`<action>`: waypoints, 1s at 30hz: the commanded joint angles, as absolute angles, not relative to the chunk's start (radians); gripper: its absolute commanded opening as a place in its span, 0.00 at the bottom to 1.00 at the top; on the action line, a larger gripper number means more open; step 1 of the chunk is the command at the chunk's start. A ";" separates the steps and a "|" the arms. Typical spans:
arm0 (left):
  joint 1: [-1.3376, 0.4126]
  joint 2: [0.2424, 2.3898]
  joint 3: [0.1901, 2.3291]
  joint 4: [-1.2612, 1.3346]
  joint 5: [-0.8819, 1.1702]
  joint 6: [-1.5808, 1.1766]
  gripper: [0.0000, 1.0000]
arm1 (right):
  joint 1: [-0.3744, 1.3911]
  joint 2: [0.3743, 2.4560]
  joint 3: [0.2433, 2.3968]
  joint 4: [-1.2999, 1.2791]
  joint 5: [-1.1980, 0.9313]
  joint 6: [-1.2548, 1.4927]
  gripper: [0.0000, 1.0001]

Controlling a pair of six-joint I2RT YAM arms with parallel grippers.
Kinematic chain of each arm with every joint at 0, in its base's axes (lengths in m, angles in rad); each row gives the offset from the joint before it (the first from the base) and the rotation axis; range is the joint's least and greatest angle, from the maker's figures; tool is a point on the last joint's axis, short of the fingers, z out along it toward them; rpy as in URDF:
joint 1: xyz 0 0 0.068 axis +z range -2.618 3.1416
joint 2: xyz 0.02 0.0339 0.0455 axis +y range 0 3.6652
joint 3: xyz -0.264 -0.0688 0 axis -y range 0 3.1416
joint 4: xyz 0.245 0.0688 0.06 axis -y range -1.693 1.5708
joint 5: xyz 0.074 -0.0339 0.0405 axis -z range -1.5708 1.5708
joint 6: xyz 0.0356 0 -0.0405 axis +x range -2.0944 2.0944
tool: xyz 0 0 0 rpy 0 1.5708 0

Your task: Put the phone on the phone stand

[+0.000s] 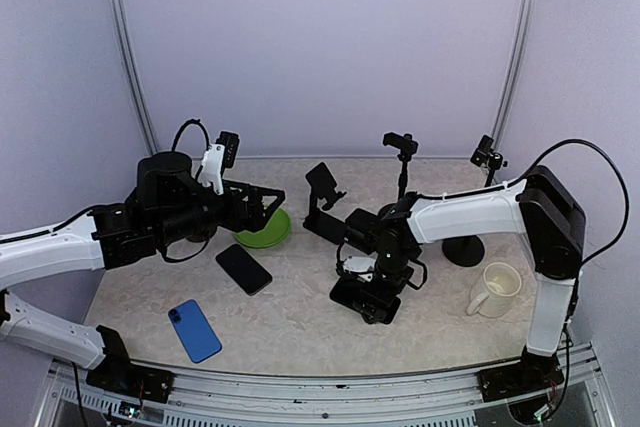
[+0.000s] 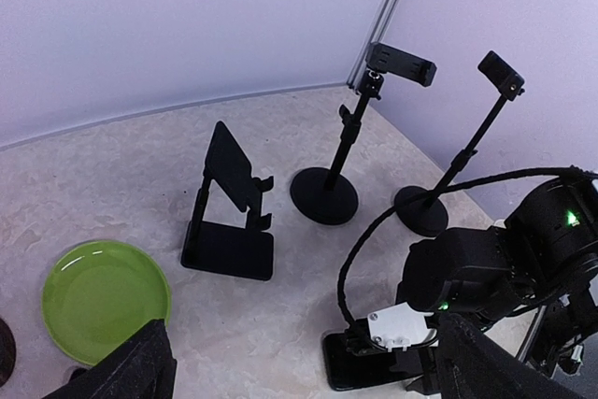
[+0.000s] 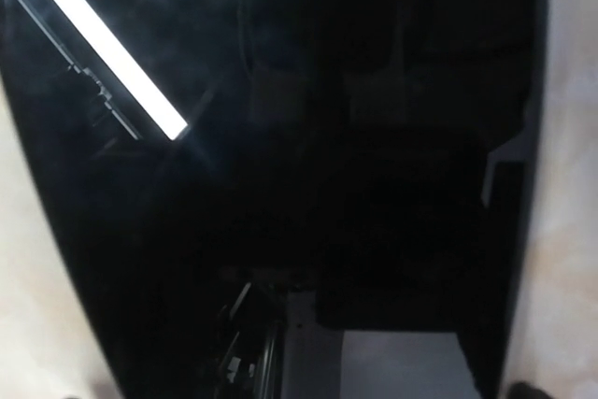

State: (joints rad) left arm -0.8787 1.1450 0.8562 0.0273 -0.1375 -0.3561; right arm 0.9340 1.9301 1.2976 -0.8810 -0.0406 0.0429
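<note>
A black phone lies flat on the table near the middle; it also shows in the left wrist view. My right gripper is pressed down right over it. The phone's dark glossy screen fills the right wrist view, and the fingers do not show clearly there. The black folding phone stand stands empty behind and to the left of the phone; its base shows in the left wrist view. My left gripper hovers open and empty over the green plate, its fingers wide apart.
A green plate sits left of the stand. A second black phone and a blue phone lie front left. Two black tripod holders stand at the back right. A cream mug stands at the right.
</note>
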 commanded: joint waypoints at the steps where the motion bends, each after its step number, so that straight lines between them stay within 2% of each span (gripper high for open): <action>1: -0.885 1.119 0.841 0.022 -0.130 -0.364 0.94 | 0.943 1.956 1.305 -0.923 -0.036 0.040 0.98; 7: -0.884 1.118 0.839 0.021 -0.130 -0.364 0.94 | 0.942 1.981 1.293 -0.898 -0.069 0.025 0.88; 12: -0.885 1.119 0.836 0.022 -0.142 -0.398 0.94 | 0.955 2.000 1.275 -0.894 -0.018 0.028 0.73; 18: -0.885 1.152 0.858 -0.041 -0.186 -0.421 0.94 | 0.986 2.005 1.269 -0.914 0.100 0.022 0.52; 24: -0.834 1.189 0.883 -0.097 -0.136 -0.531 0.94 | 0.987 1.855 1.328 -0.825 -0.007 0.047 0.42; 30: -0.753 1.217 0.881 -0.097 -0.004 -0.611 0.86 | 0.986 1.763 1.329 -0.748 -0.066 0.049 0.37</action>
State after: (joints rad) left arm -0.7887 1.2015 0.8536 -0.0776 -0.0956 -0.5377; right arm 0.9764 1.8584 1.3048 -0.8291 -0.0147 0.0391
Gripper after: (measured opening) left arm 0.887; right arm 0.720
